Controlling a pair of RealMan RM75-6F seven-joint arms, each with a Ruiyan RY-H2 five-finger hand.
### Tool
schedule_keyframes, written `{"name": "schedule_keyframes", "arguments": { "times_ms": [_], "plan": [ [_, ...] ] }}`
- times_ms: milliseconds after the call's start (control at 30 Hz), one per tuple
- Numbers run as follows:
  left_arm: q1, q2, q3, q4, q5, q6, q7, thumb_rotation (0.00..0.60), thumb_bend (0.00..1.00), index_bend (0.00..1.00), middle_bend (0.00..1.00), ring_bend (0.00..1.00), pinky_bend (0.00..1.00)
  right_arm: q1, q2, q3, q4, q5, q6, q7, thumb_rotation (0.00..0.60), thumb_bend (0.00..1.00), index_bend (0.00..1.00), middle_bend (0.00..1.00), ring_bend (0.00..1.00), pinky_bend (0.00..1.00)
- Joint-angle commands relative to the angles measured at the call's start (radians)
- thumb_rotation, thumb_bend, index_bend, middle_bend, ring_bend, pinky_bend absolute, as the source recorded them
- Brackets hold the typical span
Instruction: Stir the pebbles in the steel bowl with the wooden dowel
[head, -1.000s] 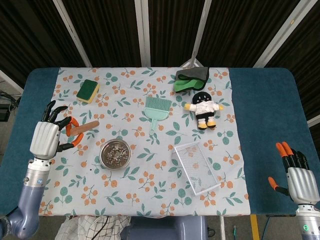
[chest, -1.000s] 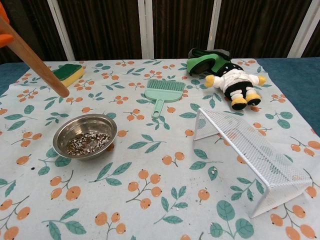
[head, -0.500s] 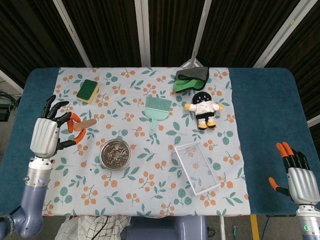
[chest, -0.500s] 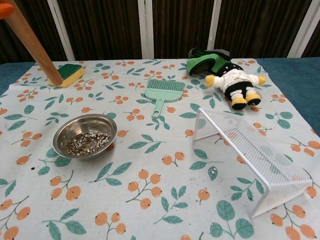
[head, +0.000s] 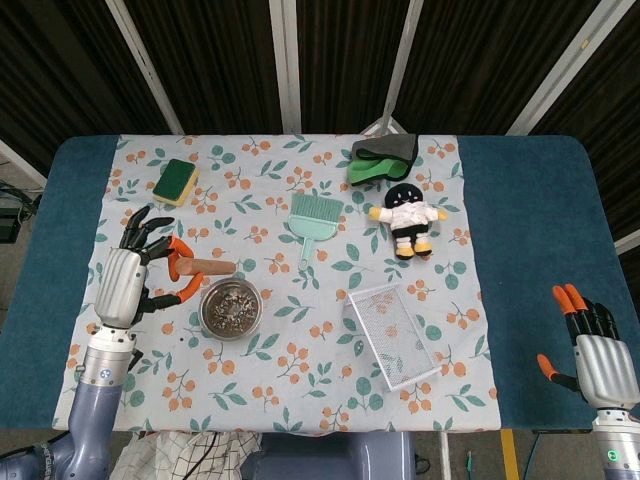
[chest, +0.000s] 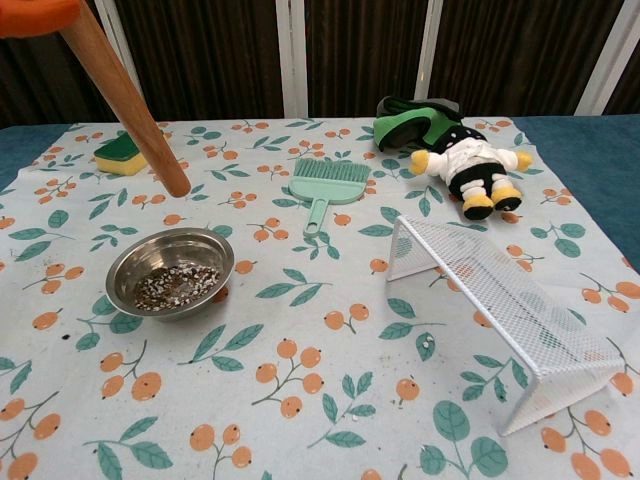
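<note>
The steel bowl sits on the patterned cloth, left of centre, with grey and white pebbles in its bottom. My left hand holds the wooden dowel between orange-tipped fingers. In the chest view the dowel slants down to the right, its free end hanging above and just behind the bowl, clear of the pebbles. Only an orange fingertip of that hand shows there. My right hand rests over the blue table at the lower right, fingers apart, holding nothing.
A yellow-green sponge lies at the back left. A green hand brush lies behind the bowl. A plush doll and a green cloth are at the back right. A white wire mesh rack stands right of the bowl.
My left hand has moved right, toward the bowl, carrying the dowel. The dowel's free end has swung from over the sponge to above the bowl's back rim. The right hand has stayed still.
</note>
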Motion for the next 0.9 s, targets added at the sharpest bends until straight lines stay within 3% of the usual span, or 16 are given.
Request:
{"name": "schedule_keyframes", "arguments": {
  "times_ms": [33,167,400,900],
  "plan": [
    [-0.003,-0.029,0.0,-0.033,-0.063,-0.027,-0.015,0.6,0.77,0.66,0.74,0.21,0.02,0.0,0.0,0.0,-0.001,0.001,-0.001,0.0,0.6,0.31,0.0,0.0,0.0,0.0],
    [0.008,-0.037,0.015,-0.045,-0.098,-0.039,-0.026,0.6,0.77,0.66,0.74,0.21,0.02,-0.001,0.001,-0.001,-0.001,0.002,-0.001,-0.001,0.6,0.31,0.0,0.0,0.0,0.0],
    [0.048,-0.026,0.076,-0.025,-0.059,-0.03,-0.073,0.6,0.77,0.66,0.74,0.21,0.02,-0.001,0.001,-0.002,-0.002,0.005,-0.003,-0.002,0.6,0.31,0.0,0.0,0.0,0.0],
    [0.057,-0.025,0.071,-0.012,-0.074,-0.045,-0.092,0.6,0.77,0.66,0.74,0.21,0.02,0.0,0.002,-0.001,-0.004,0.004,-0.005,-0.005,0.6,0.31,0.0,0.0,0.0,0.0]
  ]
}}
